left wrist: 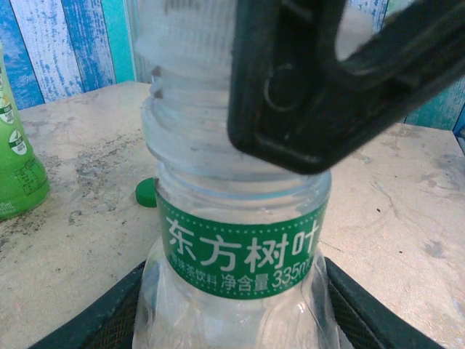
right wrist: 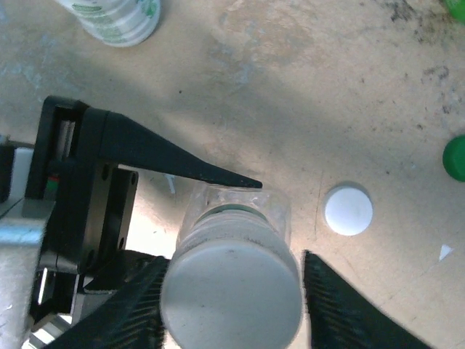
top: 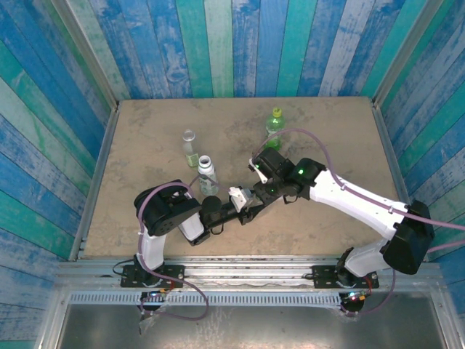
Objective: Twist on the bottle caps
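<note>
While your left fingers (left wrist: 378,309) clamp the clear bottle (left wrist: 240,254) near the tabletop's (top: 327,131) middle, your right fingers (right wrist: 341,313) pinch the white cap (right wrist: 231,291) seated on its neck. This looks like the screwing-on step. Next, twist the cap down its threads, and keep the bottle from turning.

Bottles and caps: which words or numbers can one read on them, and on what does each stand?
"东方树叶": on the green label of the clear bottle.
"净含量335m": same label, lower line; the characters before it are blurred.
On the green bottle: print too small to read.
On its white cap, the clear bottle has no text.
</note>
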